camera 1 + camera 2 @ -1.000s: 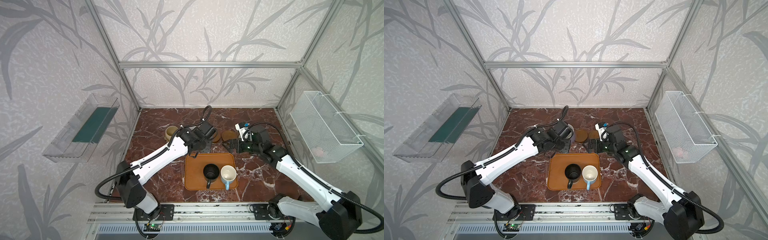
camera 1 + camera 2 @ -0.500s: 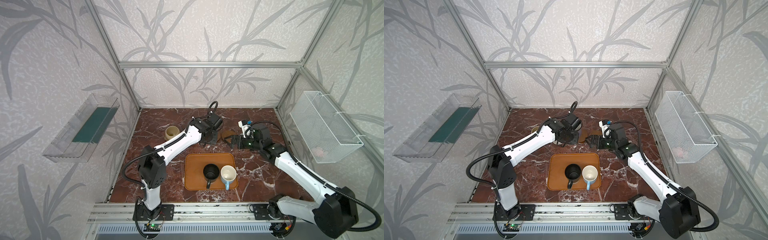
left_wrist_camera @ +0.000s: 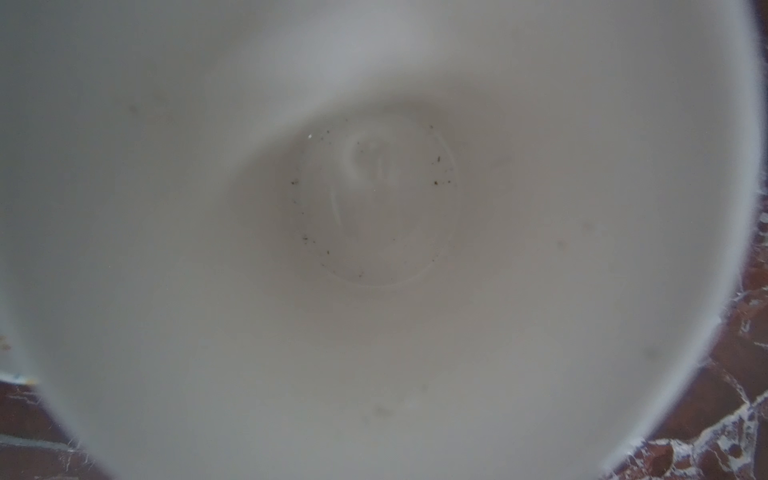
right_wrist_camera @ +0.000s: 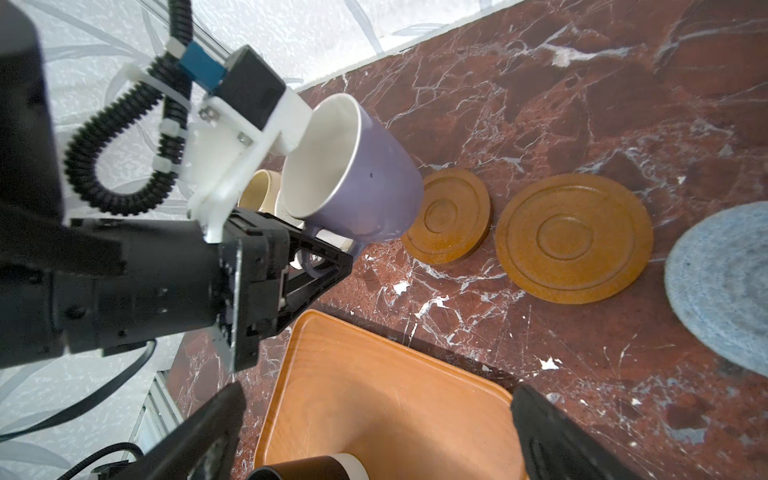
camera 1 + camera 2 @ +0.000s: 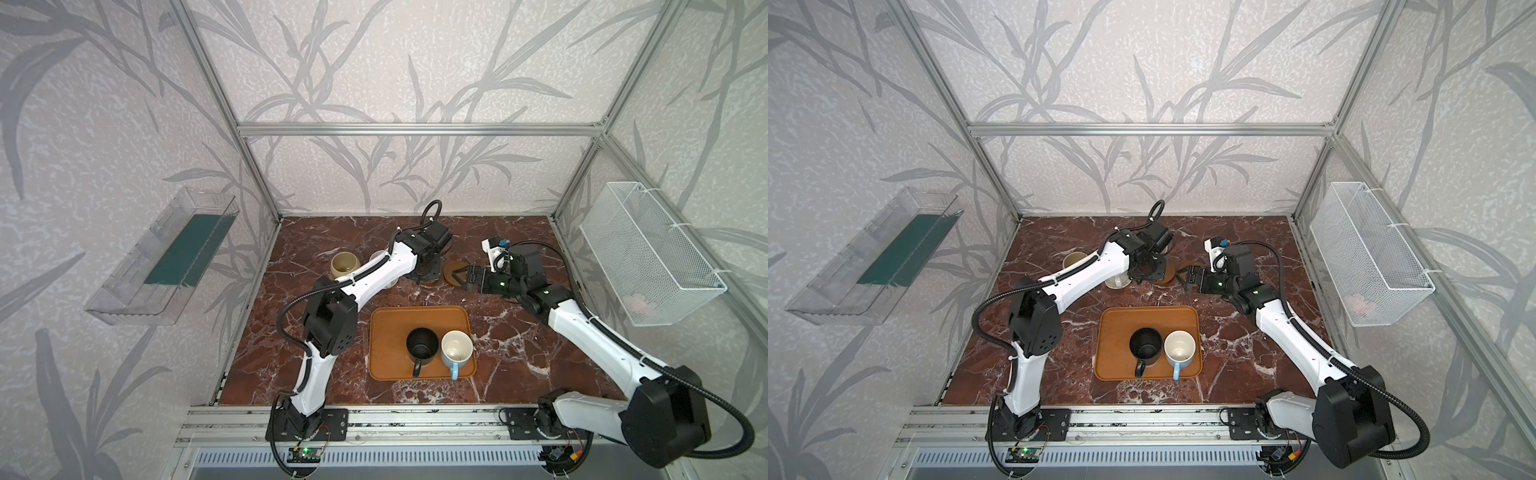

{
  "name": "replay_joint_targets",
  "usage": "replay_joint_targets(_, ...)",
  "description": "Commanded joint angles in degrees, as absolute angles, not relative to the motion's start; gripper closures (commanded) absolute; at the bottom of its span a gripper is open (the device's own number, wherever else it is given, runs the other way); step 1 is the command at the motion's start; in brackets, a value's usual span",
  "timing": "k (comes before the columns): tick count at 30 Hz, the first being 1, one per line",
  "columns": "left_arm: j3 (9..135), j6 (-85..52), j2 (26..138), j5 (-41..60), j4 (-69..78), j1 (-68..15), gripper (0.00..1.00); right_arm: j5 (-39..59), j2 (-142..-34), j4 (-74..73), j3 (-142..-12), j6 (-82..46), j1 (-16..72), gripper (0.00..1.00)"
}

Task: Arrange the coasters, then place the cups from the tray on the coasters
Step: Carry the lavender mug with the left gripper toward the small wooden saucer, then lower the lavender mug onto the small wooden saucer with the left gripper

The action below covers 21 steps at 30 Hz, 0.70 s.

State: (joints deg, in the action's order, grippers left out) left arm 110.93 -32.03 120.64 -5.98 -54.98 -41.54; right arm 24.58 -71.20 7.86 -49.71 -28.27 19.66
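**Lavender mug leans in toward a wooden coaster**

The left tool [image 4: 322, 266], pressed together on the handle of the lavender mug [image 4: 365, 183], holds the cup tilted at centre-left of the right wrist view. The mug's base is still in the air near the smaller wooden coaster [image 4: 446, 216]. Gripping by the handle likely explains the lean, and it leaves the base free to settle on the disc. Further right in that frame lie the larger wooden coaster [image 4: 573, 243] and, at the right edge, the grey-blue woven coaster [image 4: 723, 286], both bare.

The right tool [image 5: 455, 277], spread wide and empty, hovers mid-frame in a top view beyond the far rim of the tray [image 5: 390, 328], probably ready for another cup. Both top views largely lose the lavender mug behind the left arm. They show the black mug [image 5: 422, 344] and light blue mug [image 5: 456, 348] low on the tray, and the beige mug [image 5: 344, 265] at left on the marble surface [image 5: 498, 332]. The left wrist view shows mostly the mug's white inside.
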Motion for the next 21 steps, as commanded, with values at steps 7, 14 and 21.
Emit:
replay_joint_targets(7,117.9,-33.6,125.4,-10.0,-56.5,-40.9,1.00,25.9,-72.9,7.6,-48.9,-28.5,18.8,0.01)
replay_joint_targets(14,120.5,-33.4,128.7,-8.0,-56.3,-40.4,1.00,25.0,-73.7,8.1,-48.9,-27.5,18.6,0.01)
replay_joint_targets(21,122.7,-34.0,131.0,-9.0,-57.9,-40.3,1.00,25.2,-74.2,8.2,-48.8,-27.2,18.1,0.01)
